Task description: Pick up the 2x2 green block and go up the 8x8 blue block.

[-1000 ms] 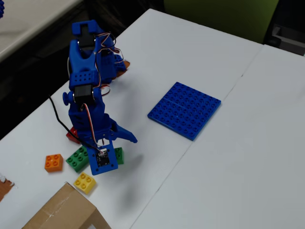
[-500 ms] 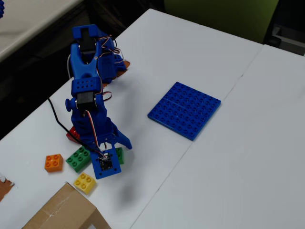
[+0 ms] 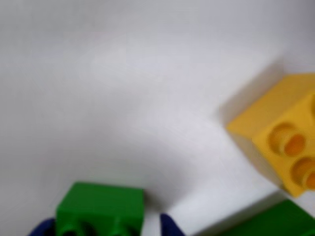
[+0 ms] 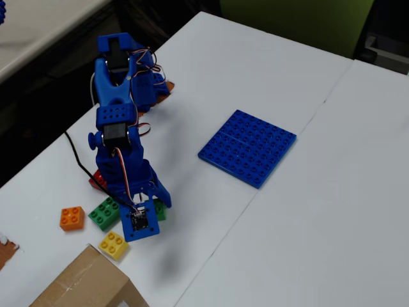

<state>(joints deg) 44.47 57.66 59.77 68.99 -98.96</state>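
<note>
The 2x2 green block (image 3: 101, 209) is seen at the bottom edge of the wrist view, flanked on both sides by the blue fingertips (image 3: 170, 225) of the end effector (image 3: 106, 228), which are still open around it; whether it is lifted clear of the white desk (image 3: 123, 98) cannot be told from this blurred view. In the fixed view only a green corner of the block (image 4: 160, 210) is visible beside the end effector (image 4: 146, 220), near the front-left part of the desk (image 4: 307, 211).

A yellow brick (image 3: 280, 137) is seen at the right edge of the wrist view, apart from the 2x2 green block, and a larger green brick (image 3: 275, 221) is cut off by the lower right corner. In the fixed view the yellow brick (image 4: 114, 245) lies just left of the end effector, with the longer green brick (image 4: 105, 213) and an orange brick (image 4: 72, 218) further left, and a cardboard box (image 4: 83, 281) at the bottom edge.

The 8x8 blue block (image 4: 248, 147) lies flat near the desk's middle, well apart from the arm (image 4: 118, 128). Bare white surface is left between the two and all around the plate's edges.
</note>
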